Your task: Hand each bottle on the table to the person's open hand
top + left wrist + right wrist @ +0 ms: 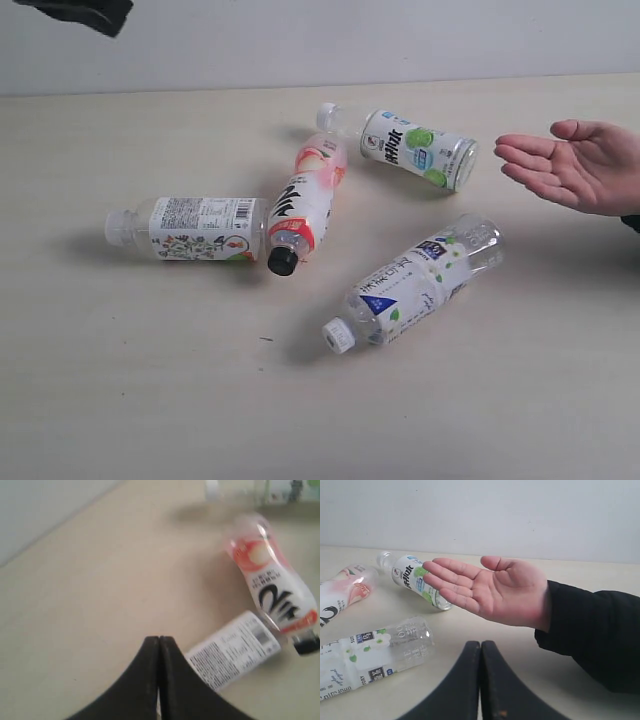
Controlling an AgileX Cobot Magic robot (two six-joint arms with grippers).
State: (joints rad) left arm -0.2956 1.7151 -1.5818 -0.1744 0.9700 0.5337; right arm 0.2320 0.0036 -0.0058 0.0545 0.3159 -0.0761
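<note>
On the bench (150,400) four capped bottles (300,205) lie flat; open hand (580,165) at right edge; left fingers (145,680), right fingers (462,680) together

Exterior high; wrists low (bottles (303,205) shared).

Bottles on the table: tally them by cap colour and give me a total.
White cap: 3 (barcode-label bottle, green-fruit-label bottle, blue-and-green-label bottle)
Black cap: 1 (pink-red-label bottle)
Total: 4
</note>
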